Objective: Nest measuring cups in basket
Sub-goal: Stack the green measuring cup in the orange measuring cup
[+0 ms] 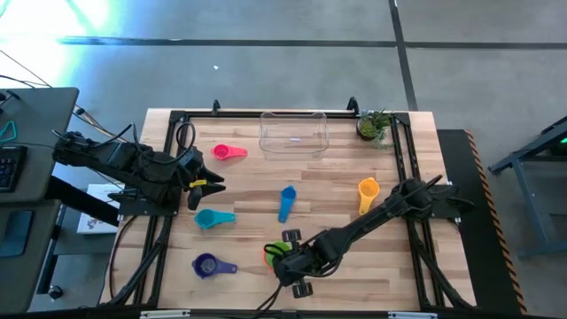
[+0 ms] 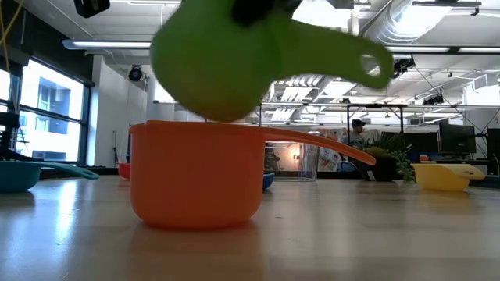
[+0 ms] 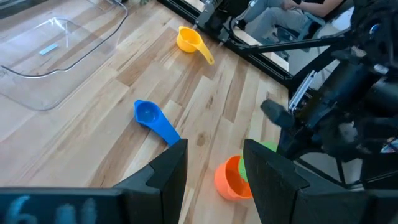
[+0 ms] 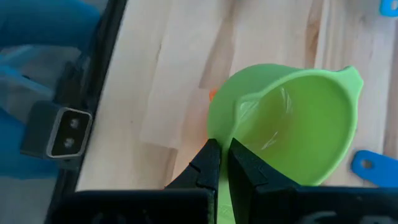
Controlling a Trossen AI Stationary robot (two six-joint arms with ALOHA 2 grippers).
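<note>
Nearest the front edge of the surface (image 1: 248,177): right gripper (image 4: 219,163), jaws clenched on the rim of the green cup (image 4: 292,121), lifted clear of the wood. In the low view, green cup (image 2: 223,58) tilted, hanging just above the open mouth of the orange cup (image 2: 195,172), handle out to the side; whether touching its rim, cannot tell. Orange cup upright on the wood, its own handle stretching sideways. From above, mostly hidden under the right gripper (image 1: 285,257), only a sliver of orange (image 1: 268,258) showing.

Beside it at the front, toward the left arm's side: purple cup (image 1: 207,264). Farther in: teal cup (image 1: 209,218) near the left gripper (image 1: 205,186), which hovers over the left part of the surface, jaws released and empty, as the left wrist view shows. Mid-surface: blue cup (image 1: 286,201), handle pointing toward the front. Toward the right side: yellow cup (image 1: 368,190).

Farther back: pink cup (image 1: 226,152), near the basket's left side. At the far edge: basket (image 1: 293,133), clear and with no cups inside. At the far right corner: small plant (image 1: 374,126).
</note>
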